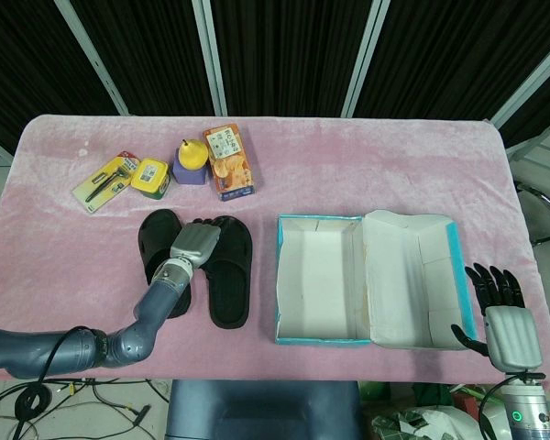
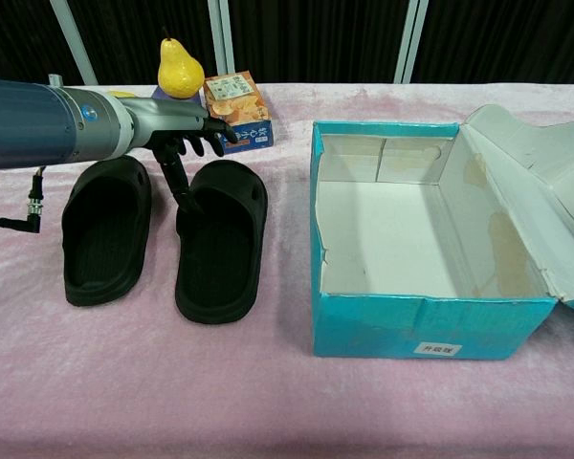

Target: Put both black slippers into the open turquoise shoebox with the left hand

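Two black slippers lie side by side left of the box: the left slipper (image 1: 156, 240) (image 2: 104, 231) and the right slipper (image 1: 230, 272) (image 2: 221, 239). My left hand (image 1: 194, 244) (image 2: 185, 127) hovers above the gap between them, fingers spread and holding nothing. Its thumb hangs down toward the right slipper's inner edge; I cannot tell if it touches. The open turquoise shoebox (image 1: 282, 275) (image 2: 411, 325) stands empty to the right. My right hand (image 1: 504, 316) hovers open near the table's front right corner, out of the chest view.
The shoebox lid (image 1: 412, 275) (image 2: 531, 191) lies folded open to the right. Behind the slippers stand a pear (image 1: 191, 154) (image 2: 180, 69) on a purple block, an orange snack box (image 1: 228, 162) (image 2: 237, 113), a yellow-lidded tub (image 1: 151, 176) and a razor pack (image 1: 105, 181).
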Motion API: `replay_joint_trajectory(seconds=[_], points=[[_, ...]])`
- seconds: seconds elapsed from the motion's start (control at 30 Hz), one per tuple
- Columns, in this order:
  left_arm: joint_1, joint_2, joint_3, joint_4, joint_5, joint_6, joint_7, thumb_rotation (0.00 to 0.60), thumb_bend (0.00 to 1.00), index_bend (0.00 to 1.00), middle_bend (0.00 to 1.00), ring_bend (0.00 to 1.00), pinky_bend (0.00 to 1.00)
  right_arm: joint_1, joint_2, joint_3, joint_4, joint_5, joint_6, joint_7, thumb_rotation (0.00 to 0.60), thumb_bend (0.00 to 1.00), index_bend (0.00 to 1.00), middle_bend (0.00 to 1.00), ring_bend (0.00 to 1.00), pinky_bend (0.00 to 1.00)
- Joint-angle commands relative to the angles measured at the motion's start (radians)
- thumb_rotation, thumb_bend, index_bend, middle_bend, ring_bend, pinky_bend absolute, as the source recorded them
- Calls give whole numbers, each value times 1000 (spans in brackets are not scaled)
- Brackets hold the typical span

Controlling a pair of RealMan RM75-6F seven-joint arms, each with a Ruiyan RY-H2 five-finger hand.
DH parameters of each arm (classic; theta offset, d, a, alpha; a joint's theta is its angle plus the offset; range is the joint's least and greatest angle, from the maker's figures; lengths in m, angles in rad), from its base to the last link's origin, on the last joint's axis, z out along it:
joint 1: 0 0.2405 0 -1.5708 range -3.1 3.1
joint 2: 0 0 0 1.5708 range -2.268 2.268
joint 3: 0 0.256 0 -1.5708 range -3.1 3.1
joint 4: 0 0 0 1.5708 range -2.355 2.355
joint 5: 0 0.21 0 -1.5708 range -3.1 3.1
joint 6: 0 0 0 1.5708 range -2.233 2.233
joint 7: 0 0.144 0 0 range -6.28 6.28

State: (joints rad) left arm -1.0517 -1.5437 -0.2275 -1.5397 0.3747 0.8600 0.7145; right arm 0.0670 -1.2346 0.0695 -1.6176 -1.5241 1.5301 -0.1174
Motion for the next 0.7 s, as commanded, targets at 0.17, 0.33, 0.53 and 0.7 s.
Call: replay_joint_trajectory(seconds=[0.17,0.33,0.53,0.7], points=[[-46,-80,12,112,-43,-25,-11,600,0,102,157,149,182,-2,3,0,-5,4,1,-6,600,111,124,64,0,39],[-61,-117,8,160,-72,-72,-45,600,5,215,263,284,360,-8,8,0,-13,6,8,-10,600,110,124,65,0,39],[-11,-106,-32,178,7,-69,-180,600,93,365,427,428,532,-11,10,-3,-18,0,12,-13,600,111,123,65,0,38],[118,14,-81,78,236,-90,-414,600,93,408,487,463,544,-10,15,-1,-22,-6,15,-14,600,110,124,64,0,39]])
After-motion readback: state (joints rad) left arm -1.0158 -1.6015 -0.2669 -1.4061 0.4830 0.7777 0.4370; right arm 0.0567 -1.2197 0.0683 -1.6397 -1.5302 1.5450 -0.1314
